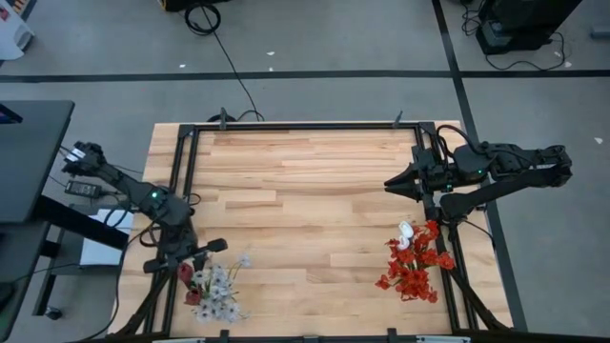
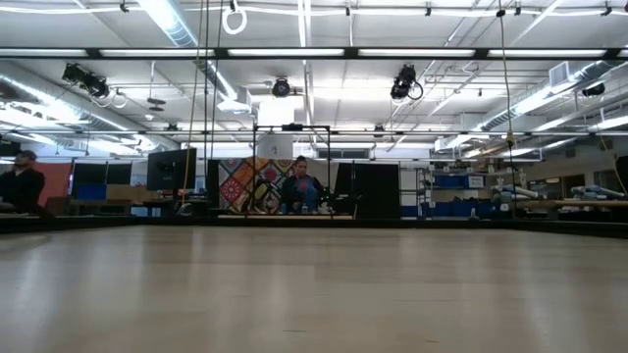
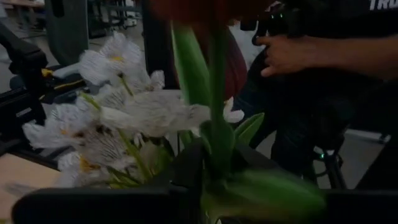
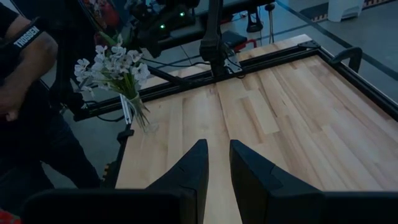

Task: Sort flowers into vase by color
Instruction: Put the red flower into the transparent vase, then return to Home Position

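White blossom sprays stand in a clear vase at the table's near left corner. My left gripper is right above and beside them, part open and opening around the green stem of a dark maroon tulip. Another maroon bud sits among the white blooms. Red clustered blooms with a white tulip stand at the near right. My right gripper hovers over the right half of the table, fingers a narrow gap apart and touching nothing. The low view shows neither gripper nor flowers. My left gripper has the maroon tulip's green stem between its two parted, opening fingers, below the bud and among its leaves. The stem runs on past the fingers toward the bud, which rises close to the white blossom sprays. The stem's lower end is hidden by the gripper.
A black metal frame runs round the wooden tabletop, whose middle is bare wood. A person stands just off the near left corner, with a hand and an arm close to the white flowers.
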You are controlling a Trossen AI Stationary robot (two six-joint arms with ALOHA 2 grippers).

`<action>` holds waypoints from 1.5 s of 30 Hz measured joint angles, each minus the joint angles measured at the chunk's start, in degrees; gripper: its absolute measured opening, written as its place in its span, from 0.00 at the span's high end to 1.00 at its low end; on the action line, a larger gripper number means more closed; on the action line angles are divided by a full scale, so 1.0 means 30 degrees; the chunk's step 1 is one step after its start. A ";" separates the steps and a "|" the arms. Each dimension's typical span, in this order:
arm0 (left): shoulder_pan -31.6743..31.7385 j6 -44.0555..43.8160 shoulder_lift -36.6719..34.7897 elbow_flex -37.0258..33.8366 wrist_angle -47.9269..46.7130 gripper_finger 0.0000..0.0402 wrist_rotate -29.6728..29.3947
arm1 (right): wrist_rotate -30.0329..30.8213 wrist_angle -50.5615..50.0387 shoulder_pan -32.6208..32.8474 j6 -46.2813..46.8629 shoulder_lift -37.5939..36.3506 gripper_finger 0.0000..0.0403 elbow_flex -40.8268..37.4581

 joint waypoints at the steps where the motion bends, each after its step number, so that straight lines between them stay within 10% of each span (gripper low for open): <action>1: -0.0106 0.0287 -0.0007 0.0000 -0.0194 0.78 -0.0078 | 0.0000 -0.0007 0.0000 0.0003 0.0003 0.81 0.0000; 28: -0.2050 0.2468 0.0264 0.2874 -0.8642 0.28 -0.4309 | -0.0006 -0.0007 0.0000 -0.0003 0.0000 0.81 0.0000; 45: -0.1160 0.4727 0.0270 0.7426 -1.6345 0.26 -0.7925 | 0.0000 -0.0007 0.0000 0.0003 0.0000 0.81 0.0000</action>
